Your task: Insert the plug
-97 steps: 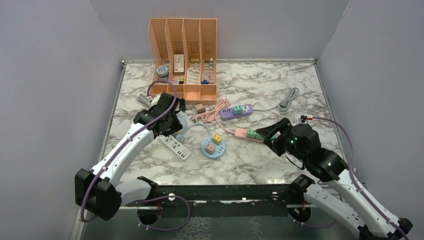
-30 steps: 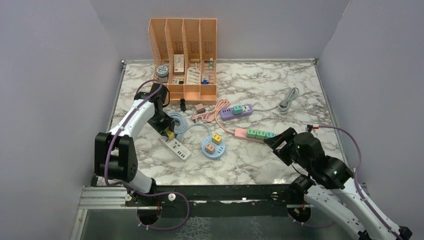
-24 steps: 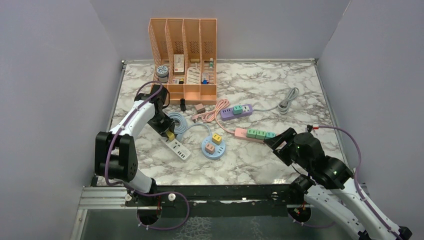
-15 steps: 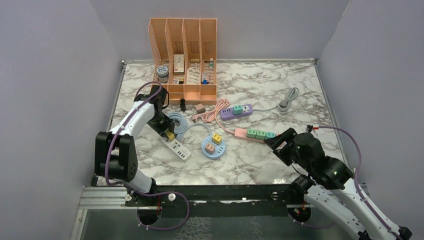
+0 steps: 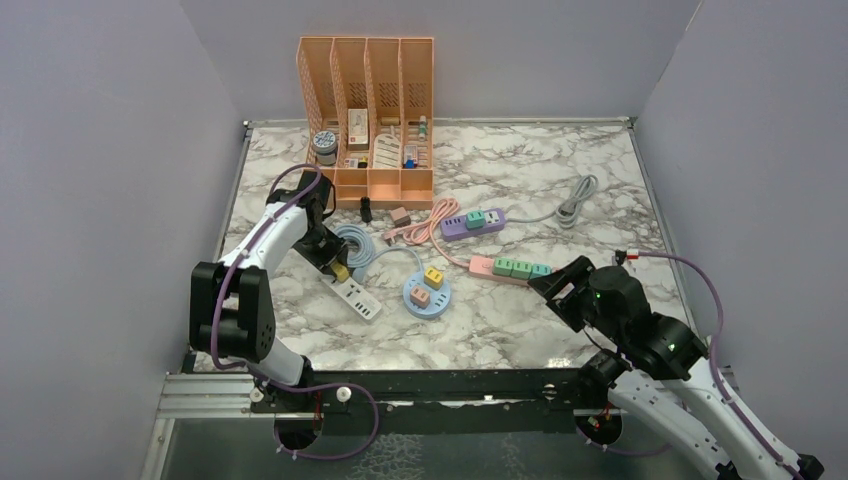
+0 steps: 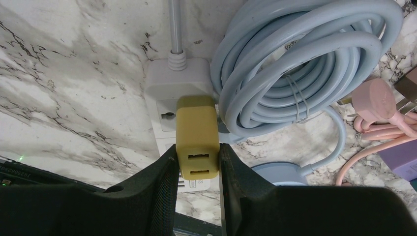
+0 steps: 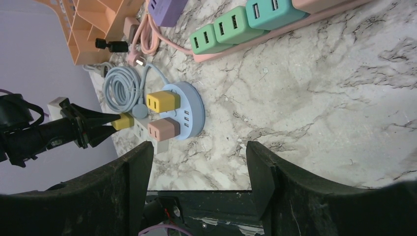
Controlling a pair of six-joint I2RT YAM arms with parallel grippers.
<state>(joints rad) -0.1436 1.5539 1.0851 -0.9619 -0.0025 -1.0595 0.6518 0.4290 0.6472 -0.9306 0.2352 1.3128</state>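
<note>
My left gripper (image 6: 196, 164) is shut on a yellow plug (image 6: 197, 135) with two USB slots, its two fingers pressed against the plug's sides. The plug sits on the top end of a white power strip (image 6: 177, 81), beside a coiled light-blue cable (image 6: 295, 73). In the top view the left gripper (image 5: 338, 265) is over the white strip (image 5: 352, 293) with the yellow plug (image 5: 343, 270). My right gripper (image 7: 196, 172) is open and empty above bare marble near the front edge; in the top view the right gripper (image 5: 548, 285) is just in front of the pink strip (image 5: 508, 268).
A round blue hub (image 5: 426, 292) holds a yellow and a pink plug. The pink strip carries green plugs; a purple strip (image 5: 472, 222) lies behind it. A pink cable (image 5: 420, 225), grey cable (image 5: 572, 205) and an orange file rack (image 5: 367, 110) stand at the back.
Since 3.2 s ago my left arm has come down, with the yellow plug now over the white strip; my right gripper has drawn back from the pink strip. The last second shows no movement.
</note>
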